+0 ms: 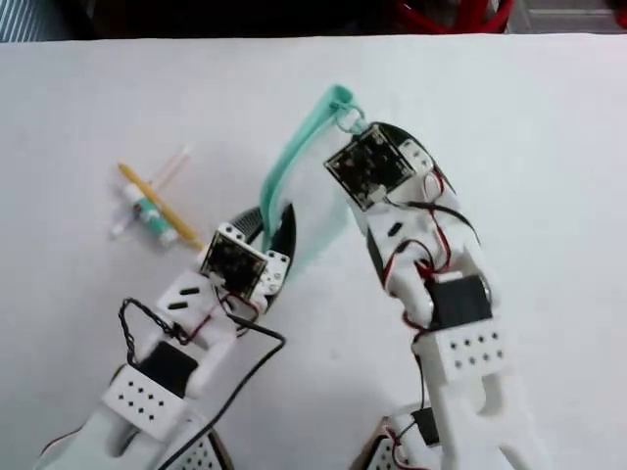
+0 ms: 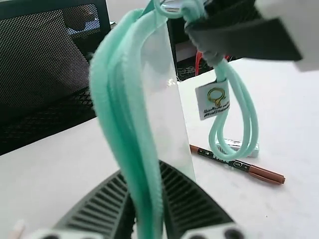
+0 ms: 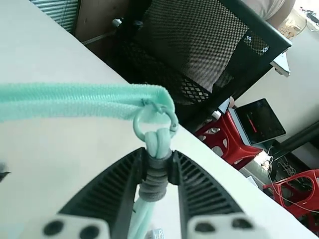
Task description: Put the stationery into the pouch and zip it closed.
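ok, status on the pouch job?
Left gripper shut on pouch edge; right gripper shut on zip cord. Pouch strung between them. Stationery out on the table, not in.

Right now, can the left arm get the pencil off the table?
Probably not yet: its end effector is shut on the pouch, so it must let go first. The pencil lies nearby across a pen, against the glue stick, nothing between.

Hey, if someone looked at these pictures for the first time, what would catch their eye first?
The mint-green pouch held up mid-table: the left tool is shut on its zipper edge, the right tool on the cord at the zipper's end. Then the pencil and other stationery lying loose on the table, out past the left tool.
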You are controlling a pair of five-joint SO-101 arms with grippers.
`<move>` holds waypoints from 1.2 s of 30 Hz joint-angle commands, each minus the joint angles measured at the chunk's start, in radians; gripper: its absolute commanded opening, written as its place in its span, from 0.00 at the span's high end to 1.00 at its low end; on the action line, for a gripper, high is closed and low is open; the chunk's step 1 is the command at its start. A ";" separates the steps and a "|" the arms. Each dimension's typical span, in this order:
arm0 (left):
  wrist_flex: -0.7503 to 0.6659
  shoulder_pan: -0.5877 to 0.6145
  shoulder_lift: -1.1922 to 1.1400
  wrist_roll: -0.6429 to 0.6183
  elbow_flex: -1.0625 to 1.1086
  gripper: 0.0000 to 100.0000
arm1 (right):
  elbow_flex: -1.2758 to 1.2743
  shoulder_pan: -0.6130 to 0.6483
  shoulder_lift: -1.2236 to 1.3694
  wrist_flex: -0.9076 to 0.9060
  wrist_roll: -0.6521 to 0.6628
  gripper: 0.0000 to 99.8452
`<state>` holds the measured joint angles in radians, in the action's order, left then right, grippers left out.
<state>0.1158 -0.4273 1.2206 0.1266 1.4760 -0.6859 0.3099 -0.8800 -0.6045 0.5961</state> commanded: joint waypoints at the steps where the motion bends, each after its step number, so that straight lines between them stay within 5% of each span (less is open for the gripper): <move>1: 0.003 0.008 0.012 0.011 -0.009 0.98 | 0.186 0.010 -0.061 -0.148 0.005 0.98; 12: 0.008 0.010 0.010 0.071 -0.009 0.98 | 0.769 0.186 0.255 -0.636 -0.037 0.98; 17: 0.008 0.010 0.013 0.072 -0.009 0.98 | 0.988 0.133 0.444 -0.785 -0.094 0.98; 25: 0.265 0.012 0.154 0.080 -0.120 0.98 | 1.026 0.133 0.549 -0.924 -0.100 0.98; 36: 0.327 0.051 0.203 0.072 -0.135 0.98 | 1.099 0.361 0.558 -1.115 -0.057 0.98</move>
<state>0.4242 -0.3767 1.3970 0.1987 1.4300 0.3867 0.6398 -0.3199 -1.7077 0.5271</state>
